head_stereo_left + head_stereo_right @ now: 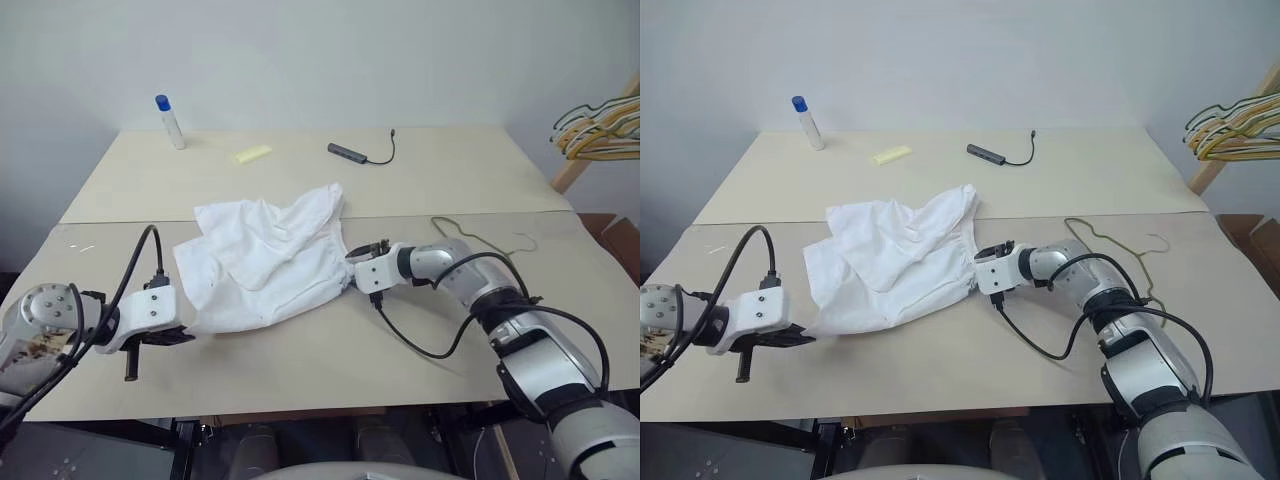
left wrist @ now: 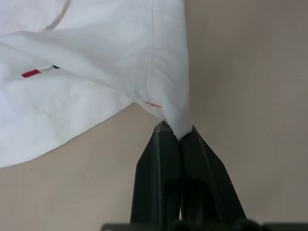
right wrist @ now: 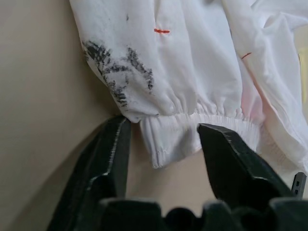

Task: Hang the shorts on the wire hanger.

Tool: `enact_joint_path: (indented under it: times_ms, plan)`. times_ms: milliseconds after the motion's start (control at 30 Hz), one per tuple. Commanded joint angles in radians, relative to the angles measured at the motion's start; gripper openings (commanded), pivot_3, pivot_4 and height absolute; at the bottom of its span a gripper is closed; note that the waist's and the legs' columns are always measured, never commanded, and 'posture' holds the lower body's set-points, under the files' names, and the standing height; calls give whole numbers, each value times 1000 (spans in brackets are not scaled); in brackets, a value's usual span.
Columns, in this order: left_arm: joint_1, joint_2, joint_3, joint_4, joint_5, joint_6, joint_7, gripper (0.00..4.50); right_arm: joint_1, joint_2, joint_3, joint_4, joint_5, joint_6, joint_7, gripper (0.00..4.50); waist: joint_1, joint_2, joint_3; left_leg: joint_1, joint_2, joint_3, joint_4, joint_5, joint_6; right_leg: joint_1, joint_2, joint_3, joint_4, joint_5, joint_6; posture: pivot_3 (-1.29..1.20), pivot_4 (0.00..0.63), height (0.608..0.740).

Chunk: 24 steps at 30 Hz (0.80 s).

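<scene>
Bare test room: plain white wall, two pale tables, wooden hanger rack.

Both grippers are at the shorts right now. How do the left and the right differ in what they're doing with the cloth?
The left gripper is shut on a corner of the shorts; the right gripper stands open around the elastic waistband, not yet clamped. The left grips the shorts' near left corner, the right sits at their right edge, near the wire hanger. Both sit low over the table.
</scene>
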Motion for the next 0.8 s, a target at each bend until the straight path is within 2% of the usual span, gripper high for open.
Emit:
enact_joint_path:
  times_ms: [33, 167, 200, 267, 367, 467, 567, 633, 733, 800]
  plan:
    - [1, 13, 35, -17, -19, 1, -7, 0, -39, 14, 0, 20, -9, -33, -24, 1546, 0, 0, 0, 0, 0, 0, 0, 0, 0, 0, 0, 0, 0, 0, 0, 36, 0, 740]
    - [5, 8, 33, -17, -6, -2, 9, 0, -35, 15, -9, 23, -9, -33, -22, 123, 0, 0, 0, 0, 0, 0, 0, 0, 0, 0, 0, 0, 0, 0, 0, 36, 0, 740]
    - [7, 7, 32, -17, 0, -3, 19, 0, -29, 9, -13, 12, -5, -36, -15, 33, 0, 0, 0, 0, 0, 0, 0, 0, 0, 0, 0, 0, 0, 0, 0, 39, 0, 740]
    - [8, 1, 37, -20, -6, 3, 28, 0, -7, -19, -22, -32, 15, -45, 12, 33, 1, 0, 0, 0, 0, 0, 0, 0, 0, 0, 0, 0, 0, 0, 0, 43, 0, 740]
    - [40, 3, 75, -33, -33, -30, 18, 0, 85, -115, -62, -234, 84, 15, 112, 33, 12, 0, 0, -1, 0, -1, 0, 0, 0, 0, -1, 0, 0, 0, 0, 46, 0, 740]
    - [112, 25, 145, -54, -79, -70, -44, 0, 238, -266, -117, -562, 239, 154, 285, 33, 28, 0, 0, -2, 0, -1, 0, -2, -1, -1, -1, -1, -1, -1, 1, 42, 0, 740]
    - [171, 34, 206, -87, -135, -85, -106, 0, 339, -358, -162, -783, 354, 287, 377, 33, 32, 0, 0, -4, 0, 0, 1, -2, -1, -2, -1, 0, -1, -1, 1, 30, 0, 740]
    - [205, 38, 242, -122, -164, -88, -138, 0, 409, -427, -214, -948, 485, 396, 441, 33, 33, 1, 1, -2, 0, 2, 1, -2, -1, -1, -1, 0, 0, -1, 0, 20, 0, 740]
    - [145, 18, 212, -125, -160, -76, -109, 0, 412, -411, -260, -1024, 566, 522, 422, 33, 31, 0, 0, 6, 1, 3, 1, -2, -1, 5, 0, 0, 0, -2, -1, 11, 0, 740]
    - [-41, -77, 131, -72, -127, -30, 8, 0, 336, -353, -267, -976, 553, 623, 375, 33, 31, 0, 0, 7, 3, 3, 1, -2, -1, 6, 3, 0, -1, -1, -1, 4, 0, 740]
